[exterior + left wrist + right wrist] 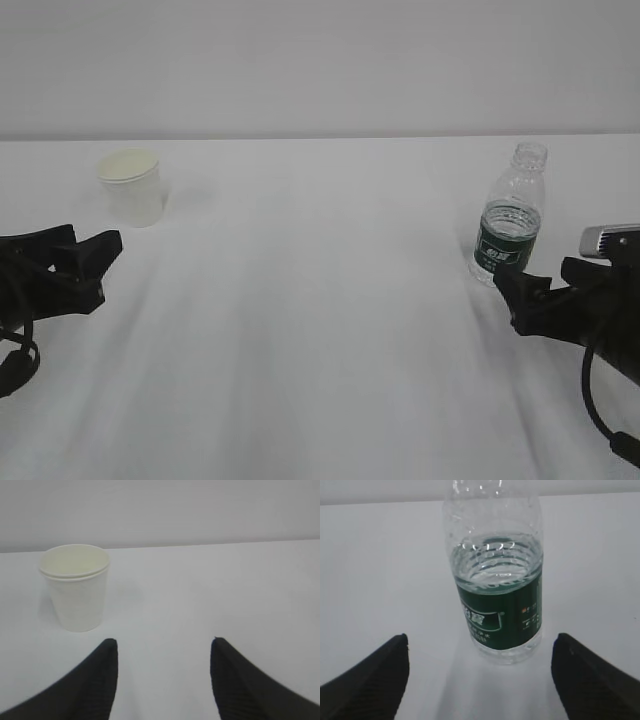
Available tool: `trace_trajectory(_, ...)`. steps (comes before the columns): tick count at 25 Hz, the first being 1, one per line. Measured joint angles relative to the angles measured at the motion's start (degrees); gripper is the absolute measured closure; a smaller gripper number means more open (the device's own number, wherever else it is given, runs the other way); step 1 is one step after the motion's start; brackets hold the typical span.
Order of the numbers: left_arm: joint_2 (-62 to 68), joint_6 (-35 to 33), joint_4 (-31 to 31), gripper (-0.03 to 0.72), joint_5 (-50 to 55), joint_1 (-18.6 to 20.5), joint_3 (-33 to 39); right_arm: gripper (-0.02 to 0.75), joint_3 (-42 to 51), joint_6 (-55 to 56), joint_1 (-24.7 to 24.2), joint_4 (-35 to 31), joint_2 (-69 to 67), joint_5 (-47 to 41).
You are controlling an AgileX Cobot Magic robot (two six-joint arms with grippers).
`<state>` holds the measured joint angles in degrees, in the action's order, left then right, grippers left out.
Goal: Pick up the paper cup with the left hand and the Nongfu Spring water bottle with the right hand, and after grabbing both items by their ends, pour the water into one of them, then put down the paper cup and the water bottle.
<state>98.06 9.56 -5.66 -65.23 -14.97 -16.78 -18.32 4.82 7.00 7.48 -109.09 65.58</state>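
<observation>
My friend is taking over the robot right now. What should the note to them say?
Left claw: open, holding nothing, low over the table, short of the paper cup, which sits off to its left.
Right claw: open wide, holding nothing, lined up with the Nongfu Spring water bottle just ahead of it.
Cup stands upright, far left of the white table; bottle upright, capless, partly filled, on the right.
Done: nothing grabbed, nothing poured.
Left: grab both, pour water into the cup, set both down.
</observation>
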Motion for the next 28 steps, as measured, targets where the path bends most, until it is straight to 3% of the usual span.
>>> trace_trajectory(28, 0.0, 0.0, 0.0, 0.274, 0.0, 0.0, 0.0, 0.068, -14.4, 1.8, 0.0, -2.9, -11.7, 0.1)
